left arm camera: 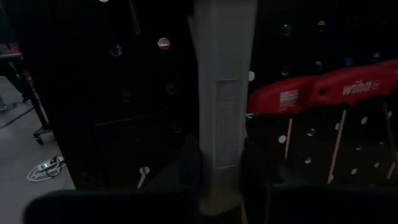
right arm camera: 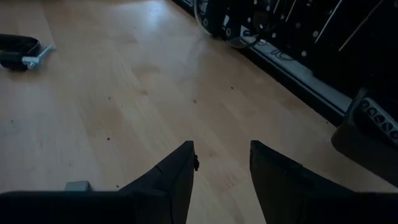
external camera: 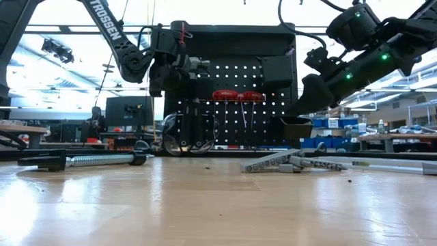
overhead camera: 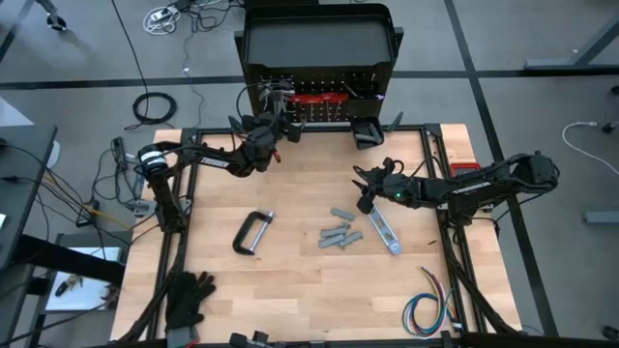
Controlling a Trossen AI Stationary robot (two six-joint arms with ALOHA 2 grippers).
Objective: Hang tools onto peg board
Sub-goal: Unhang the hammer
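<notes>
Nearest, black C-clamp [overhead camera: 253, 233] and grey metal pieces [overhead camera: 338, 235] lie on wood table [overhead camera: 290, 300], well short of upright black perforated peg board [overhead camera: 319, 104]. Right gripper [overhead camera: 366, 186] mid-table, fingers apart, empty. Left gripper [overhead camera: 274, 124] at board, clamped on pale flat tool handle [left arm camera: 222, 124]. Step: hanging it; next needs hook alignment, then release.

I count one C-clamp [overhead camera: 253, 232], two red-handled tools [external camera: 239, 96] hanging, one silver flat bar [overhead camera: 383, 229], one glove pair [overhead camera: 189, 298].
</notes>
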